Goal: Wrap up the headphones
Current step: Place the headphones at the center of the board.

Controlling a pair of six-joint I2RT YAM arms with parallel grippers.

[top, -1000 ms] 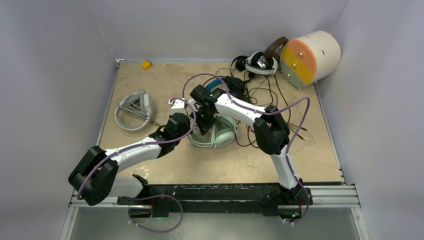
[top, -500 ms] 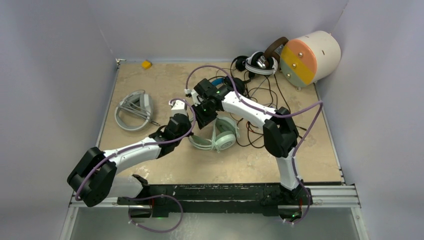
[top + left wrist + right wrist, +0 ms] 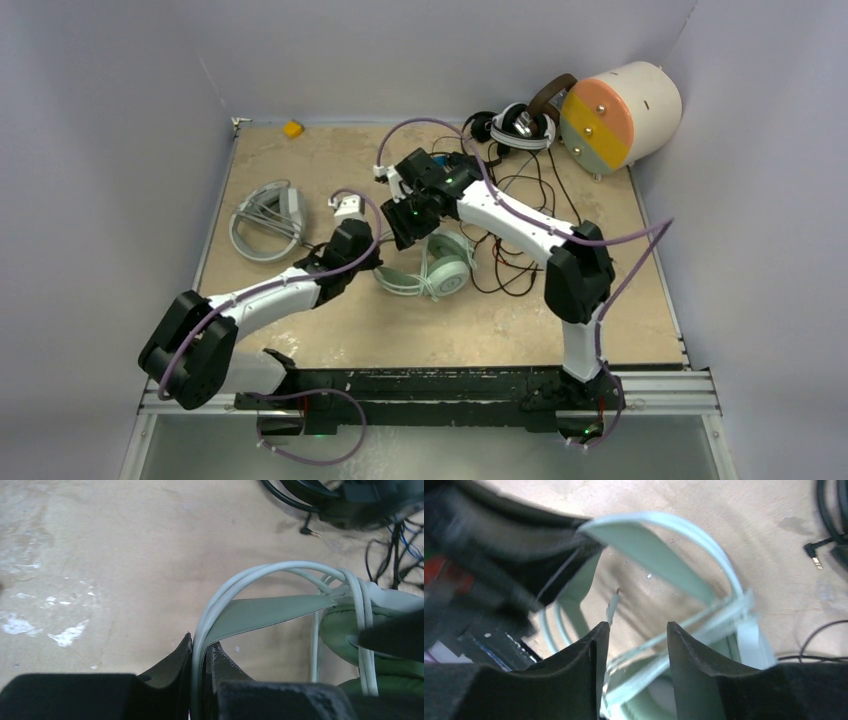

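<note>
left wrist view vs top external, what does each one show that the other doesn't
Only the left wrist: the left fingers pinched shut on the pale loops of the mint-green headset, and a jack plug lying loose. Only the top external: the white-grey headset, yellow block and cream cylinder. Both: the mint-green headset and the black cable tangle beyond it.

mint-green headset point(image 3: 446, 272): lay at centre, its band held up by the left gripper; pale cable point(image 3: 364, 611) wound across its band beside one earcup
white-grey headset point(image 3: 266, 222): lay flat at left, well apart
black-and-white headset point(image 3: 520, 124): sat at far edge
</note>
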